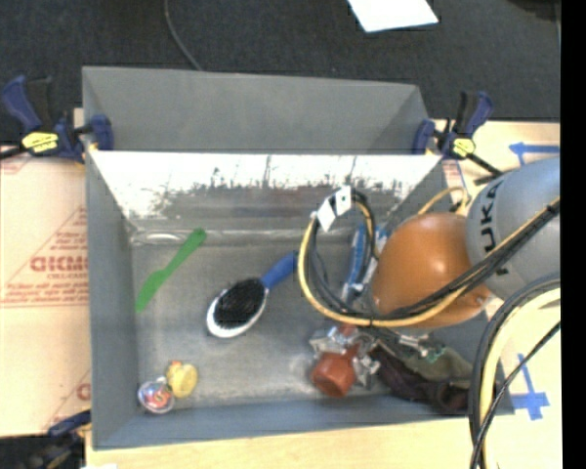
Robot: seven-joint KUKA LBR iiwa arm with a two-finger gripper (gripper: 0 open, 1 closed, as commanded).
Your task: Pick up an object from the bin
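We see the gripper (347, 348) low in the bin (112, 311), close to the near wall and right of the middle, under the orange cover (425, 267) of the wrist. Just below it lies a small red-brown thing (331, 375), touching it or nearly so. We cannot tell how far the gripper is open, or if it holds this thing. Dark things (425, 379) are heaped to its right. A hairbrush (239, 306) and a green toothbrush (169, 269) lie further left, and a yellow toy (182, 378) lies in the near left corner.
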